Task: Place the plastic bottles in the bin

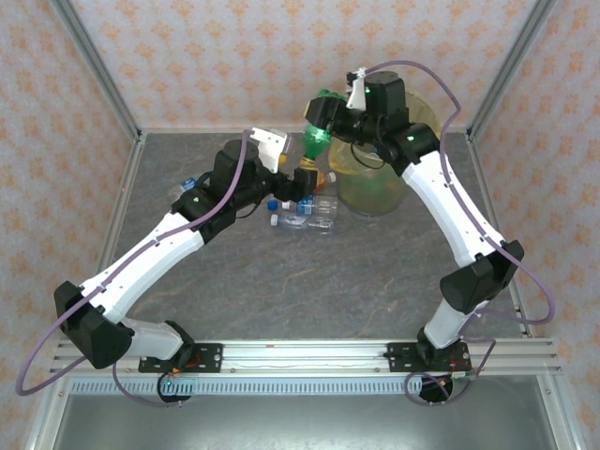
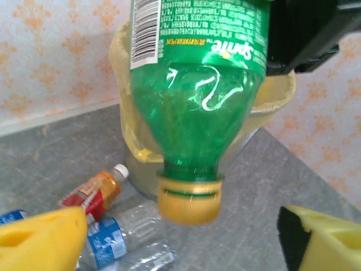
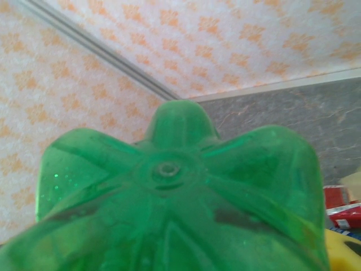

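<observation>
From the left: one clear bottle (image 1: 183,187) by the left arm (image 1: 169,239), left gripper (image 2: 180,248) spread wide, empty, beside two more clear and one red-orange bottle (image 2: 93,192), then one green bottle (image 2: 197,113), vertical, cap down, above those fingers (image 2: 39,237), clamped by the right gripper (image 1: 326,117) just left of the single bin (image 1: 375,197).

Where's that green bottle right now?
The green bottle hangs upside down in the right gripper, left of the bin in the overhead view, with clear bottles lying nearby.

An upturned bottle (image 2: 197,113) hangs before the bin (image 2: 125,107); other bottles (image 2: 132,237) lie on the table (image 2: 265,180).
</observation>
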